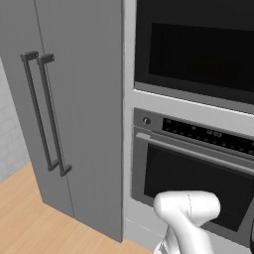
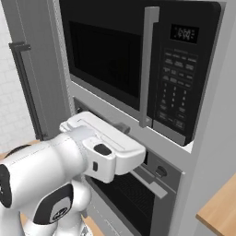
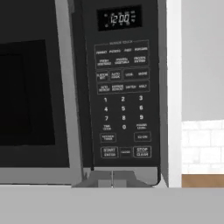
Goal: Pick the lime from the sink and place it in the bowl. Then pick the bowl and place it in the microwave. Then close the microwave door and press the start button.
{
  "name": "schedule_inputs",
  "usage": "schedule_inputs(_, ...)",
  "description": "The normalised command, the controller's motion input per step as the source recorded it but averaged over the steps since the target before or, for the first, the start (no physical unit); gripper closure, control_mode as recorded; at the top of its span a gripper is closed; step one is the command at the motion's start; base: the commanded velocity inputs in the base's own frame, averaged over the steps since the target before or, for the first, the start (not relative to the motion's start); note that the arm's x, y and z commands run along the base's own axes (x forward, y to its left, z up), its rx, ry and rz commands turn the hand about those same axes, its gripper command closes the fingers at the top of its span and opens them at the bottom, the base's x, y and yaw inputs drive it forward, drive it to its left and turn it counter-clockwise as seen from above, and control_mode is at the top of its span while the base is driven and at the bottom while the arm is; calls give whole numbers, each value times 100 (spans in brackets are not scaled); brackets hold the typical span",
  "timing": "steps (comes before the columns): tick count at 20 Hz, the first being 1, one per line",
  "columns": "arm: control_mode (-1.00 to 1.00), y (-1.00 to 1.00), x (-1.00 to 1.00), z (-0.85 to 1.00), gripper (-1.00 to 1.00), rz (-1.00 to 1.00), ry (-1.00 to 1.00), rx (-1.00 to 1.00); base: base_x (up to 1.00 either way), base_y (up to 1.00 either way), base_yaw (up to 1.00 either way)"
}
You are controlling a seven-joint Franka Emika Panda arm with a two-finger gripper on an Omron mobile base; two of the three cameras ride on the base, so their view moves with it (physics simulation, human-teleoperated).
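The microwave faced the hand squarely, its long axis running sideways, with the microwave door shut flush and its steel handle standing upright above and left of the fingers. The fingers were pressed together just below the keypad, nearest its bottom start key. The dark window hid the cavity, and most key labels were too blurred to read.

Even, flat rendered light – no hard shadows or glare; pics low-res, slightly soft, esp. keypad text.
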Motion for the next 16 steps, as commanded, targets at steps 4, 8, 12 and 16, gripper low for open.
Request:
schedule_inputs(4, -100, 0, 6, -6, 100, 4, 9, -1, 0, 0, 0)
schedule_inputs(8, -100, -7, 23, -13, 100, 0, 0, 0, 0, 0, 0)
schedule_inputs(12, -100, -31, 14, -8, 100, 1, 0, 0, 0, 0, 0)
schedule_inputs(16, -100, -23, 9, -2, 100, 0, 0, 0, 0, 0, 0)
